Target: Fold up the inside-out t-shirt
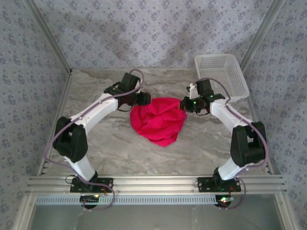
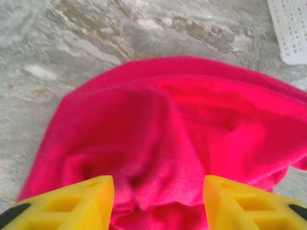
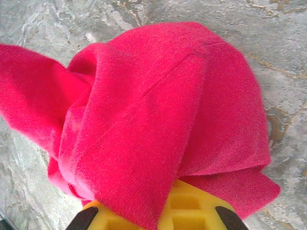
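Surface: marbled grey table (image 1: 110, 148); blue patterned walls (image 1: 144, 28); white basket (image 1: 223, 72) upper right. Centre: bunched inside-out t-shirt (image 1: 160, 120). The left gripper (image 1: 143, 99) is spread, with fabric loose between its fingers in the left wrist view. The right gripper (image 1: 185, 104) is clamped on a shirt fold; the right wrist view adds a seam (image 3: 158, 81).

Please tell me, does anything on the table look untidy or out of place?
Yes. The red t-shirt lies bunched in a crumpled heap, not spread flat, with one edge pinched in the shut right gripper.

White arms (image 1: 96, 109), black joints (image 1: 72, 139), yellow fingers (image 2: 72, 205).
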### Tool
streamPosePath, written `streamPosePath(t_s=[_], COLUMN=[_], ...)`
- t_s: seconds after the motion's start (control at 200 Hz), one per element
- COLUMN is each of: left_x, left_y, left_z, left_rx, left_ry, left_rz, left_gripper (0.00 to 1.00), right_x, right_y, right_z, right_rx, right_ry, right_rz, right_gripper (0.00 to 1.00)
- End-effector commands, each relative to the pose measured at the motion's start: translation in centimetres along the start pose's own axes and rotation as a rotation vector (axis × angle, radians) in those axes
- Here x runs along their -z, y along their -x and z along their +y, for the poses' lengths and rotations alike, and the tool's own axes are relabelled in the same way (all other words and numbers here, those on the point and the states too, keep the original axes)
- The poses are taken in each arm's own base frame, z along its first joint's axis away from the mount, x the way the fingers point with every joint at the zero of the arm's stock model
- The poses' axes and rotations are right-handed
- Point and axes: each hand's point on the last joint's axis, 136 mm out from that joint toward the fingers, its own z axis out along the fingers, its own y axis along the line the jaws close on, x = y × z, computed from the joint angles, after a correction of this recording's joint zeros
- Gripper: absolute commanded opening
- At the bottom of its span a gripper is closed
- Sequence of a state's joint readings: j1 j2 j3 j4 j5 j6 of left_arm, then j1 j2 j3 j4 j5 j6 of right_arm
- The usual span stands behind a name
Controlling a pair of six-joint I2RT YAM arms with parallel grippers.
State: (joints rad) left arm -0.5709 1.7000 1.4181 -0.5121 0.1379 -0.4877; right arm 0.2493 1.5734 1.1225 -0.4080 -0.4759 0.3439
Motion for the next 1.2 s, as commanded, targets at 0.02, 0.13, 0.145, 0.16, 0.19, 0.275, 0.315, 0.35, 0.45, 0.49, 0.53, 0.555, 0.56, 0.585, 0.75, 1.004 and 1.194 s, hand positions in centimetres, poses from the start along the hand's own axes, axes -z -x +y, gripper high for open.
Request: streamPosePath(t_s=[0.02, 0.13, 0.145, 0.16, 0.19, 0.275, 0.315, 0.35, 0.45, 0.49, 0.53, 0.555, 0.56, 0.585, 0.75, 1.004, 1.194], left_x=[1.1, -0.7, -1.0, -1.2, -1.7, -2.8, -3.2, -3.7, -5.3, -6.2, -6.9, -7.2, -7.3, -7.6, -6.3, -0.1, -1.8], left_y=[0.1, -1.3, -1.4, -1.4, -1.6, -1.9, -1.9, -1.9, -1.9, -1.8, -1.8, -1.6, -1.5, -1.4, 1.6, 7.7, 9.8], left_z=[-2.4, -3.9, -3.9, -3.9, -3.8, -3.9, -3.9, -3.7, -3.7, -3.5, -3.3, -3.2, -3.2, -3.0, -1.7, 0.5, 1.5], left_rx=[0.049, -0.002, -0.011, -0.021, -0.039, -0.101, -0.128, -0.146, -0.199, -0.214, -0.231, -0.240, -0.242, -0.250, -0.196, -0.096, -0.035], left_ry=[-0.011, -0.029, -0.025, -0.022, -0.016, -0.012, -0.008, -0.003, -0.005, 0.006, 0.019, 0.024, 0.025, 0.029, 0.037, 0.087, 0.090], left_rz=[-0.046, 0.003, 0.009, 0.015, 0.028, 0.048, 0.051, 0.053, 0.063, 0.066, 0.072, 0.070, 0.070, 0.072, 0.033, -0.149, -0.166], left_gripper=[0.49, 0.52, 0.53, 0.54, 0.56, 0.66, 0.68, 0.68, 0.68, 0.66, 0.64, 0.59, 0.57, 0.46, 0.00, 0.00, 0.00], right_x=[0.7, 0.8, 0.8, 0.9, 0.9, 1.2, 1.3, 1.4, 1.6, 1.6, 1.6, 1.7, 1.7, 1.7, 2.5, 2.2, 0.3], right_y=[-0.2, 0.0, 0.1, 0.2, 0.2, 0.6, 0.7, 0.8, 1.0, 1.1, 1.0, 1.1, 1.0, 1.0, 0.8, 1.6, 2.7], right_z=[1.0, 1.4, 1.6, 1.8, 2.1, 2.5, 2.7, 2.9, 3.6, 3.8, 4.0, 4.2, 4.2, 4.3, 3.8, 0.1, 1.2], right_rx=[0.005, -0.006, -0.005, -0.004, 0.003, 0.012, 0.014, 0.014, 0.021, 0.023, 0.026, 0.028, 0.028, 0.030, 0.050, 0.091, 0.086], right_ry=[0.024, 0.034, 0.038, 0.040, 0.043, 0.039, 0.042, 0.045, 0.056, 0.058, 0.060, 0.062, 0.061, 0.061, 0.023, -0.166, -0.115], right_rz=[-0.027, -0.034, -0.035, -0.038, -0.040, -0.049, -0.053, -0.054, -0.059, -0.062, -0.061, -0.063, -0.061, -0.061, -0.063, -0.079, -0.062], right_gripper=[0.00, 0.00, 0.00, 0.00, 0.00, 0.00, 0.00, 0.00, 0.00, 0.00, 0.00, 0.00, 0.00, 0.00, 0.00, 0.00, 0.00])
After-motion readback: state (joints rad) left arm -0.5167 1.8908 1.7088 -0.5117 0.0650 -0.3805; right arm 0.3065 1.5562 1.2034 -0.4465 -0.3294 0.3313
